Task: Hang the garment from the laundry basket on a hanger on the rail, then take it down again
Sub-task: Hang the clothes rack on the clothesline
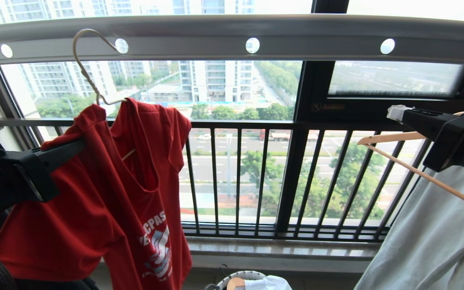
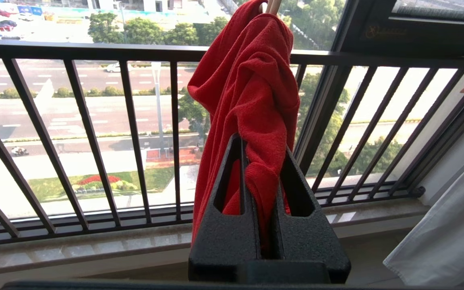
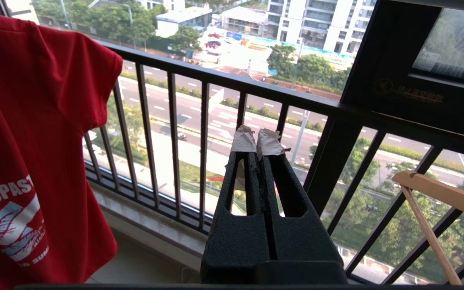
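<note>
My left gripper [image 2: 262, 161] is clamped on a bunched fold at the shoulder of the garment [image 1: 95, 209], below the rail [image 1: 316, 30]. I hold it there, I judge, because the shoulder is where the cloth has to slide onto or off the wire arm of the hanger [image 1: 89, 72]. The hanger's hook is in front of the rail beside one of its round holes, and its long neck drops straight into the shirt's collar, so my left gripper carries the weight of the shirt and hanger. The garment hangs skewed under the rail: one shoulder is pulled out toward me, the other sleeve falls free on the window side, and the printed chest faces my right.

My right gripper [image 3: 258, 141] is pressed together on nothing, its taped tips touching, parked under the rail well apart from the garment and just beside a wooden hanger [image 1: 409, 161] carrying a pale cloth [image 1: 429, 249]. It is out of the way, I judge, so the shirt can swing.

The laundry basket [image 1: 240, 278] stands on the floor far beneath the rail, only its rim showing, with something white inside.
</note>
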Tool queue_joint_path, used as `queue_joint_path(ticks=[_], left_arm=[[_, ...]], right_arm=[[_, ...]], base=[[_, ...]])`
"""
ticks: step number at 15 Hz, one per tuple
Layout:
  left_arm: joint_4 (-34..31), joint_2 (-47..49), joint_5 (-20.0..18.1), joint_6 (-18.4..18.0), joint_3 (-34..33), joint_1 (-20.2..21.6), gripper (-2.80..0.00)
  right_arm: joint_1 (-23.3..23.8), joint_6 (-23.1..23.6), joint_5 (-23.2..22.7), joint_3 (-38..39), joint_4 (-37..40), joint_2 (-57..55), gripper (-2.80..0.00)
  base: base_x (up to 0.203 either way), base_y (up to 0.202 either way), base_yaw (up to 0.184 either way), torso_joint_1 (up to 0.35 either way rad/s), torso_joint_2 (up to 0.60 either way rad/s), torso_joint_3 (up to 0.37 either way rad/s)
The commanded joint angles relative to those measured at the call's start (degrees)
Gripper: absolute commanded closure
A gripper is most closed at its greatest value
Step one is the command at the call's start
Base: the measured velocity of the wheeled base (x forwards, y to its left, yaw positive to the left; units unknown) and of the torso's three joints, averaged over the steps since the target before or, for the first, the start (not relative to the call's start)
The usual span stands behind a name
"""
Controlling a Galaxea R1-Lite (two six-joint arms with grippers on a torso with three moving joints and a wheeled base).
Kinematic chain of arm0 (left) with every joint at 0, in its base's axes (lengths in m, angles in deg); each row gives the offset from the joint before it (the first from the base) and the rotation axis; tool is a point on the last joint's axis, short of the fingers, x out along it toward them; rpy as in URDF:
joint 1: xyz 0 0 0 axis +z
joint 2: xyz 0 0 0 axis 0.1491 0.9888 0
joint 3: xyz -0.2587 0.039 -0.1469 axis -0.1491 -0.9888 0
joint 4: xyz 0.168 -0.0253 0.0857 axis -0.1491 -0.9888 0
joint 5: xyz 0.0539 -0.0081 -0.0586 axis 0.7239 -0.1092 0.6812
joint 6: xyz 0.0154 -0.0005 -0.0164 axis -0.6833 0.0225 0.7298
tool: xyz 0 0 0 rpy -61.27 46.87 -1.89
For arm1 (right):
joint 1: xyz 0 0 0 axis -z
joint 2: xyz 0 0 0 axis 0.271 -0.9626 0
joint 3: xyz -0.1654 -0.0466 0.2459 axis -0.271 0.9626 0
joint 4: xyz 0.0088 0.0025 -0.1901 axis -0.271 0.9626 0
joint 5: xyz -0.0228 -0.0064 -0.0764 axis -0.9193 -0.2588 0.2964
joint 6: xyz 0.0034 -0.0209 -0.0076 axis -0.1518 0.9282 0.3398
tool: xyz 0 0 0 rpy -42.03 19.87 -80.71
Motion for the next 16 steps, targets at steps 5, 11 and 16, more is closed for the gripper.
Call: queue_joint_path(ticks=[5,11,16], left_arm=[[0.6,2.8,-0.5,-0.3,1.6,0.4,0.0],[0.6,3.4,-0.7,-0.8,1.6,0.3,0.0],[0.5,2.6,-0.8,-1.5,1.9,-0.3,0.0]], right_arm=[[0.0,0.0,-0.2,0.1,-0.2,-0.2,0.0],[0.0,0.0,-0.7,0.1,-0.2,-0.2,0.0],[0.0,0.0,-0.8,0.1,-0.2,-0.2,0.0]], base=[[0.0,0.0,0.0,0.0,0.0,0.0],[0.0,0.0,0.0,0.0,0.0,0.0],[0.0,0.0,0.0,0.0,0.0,0.0]])
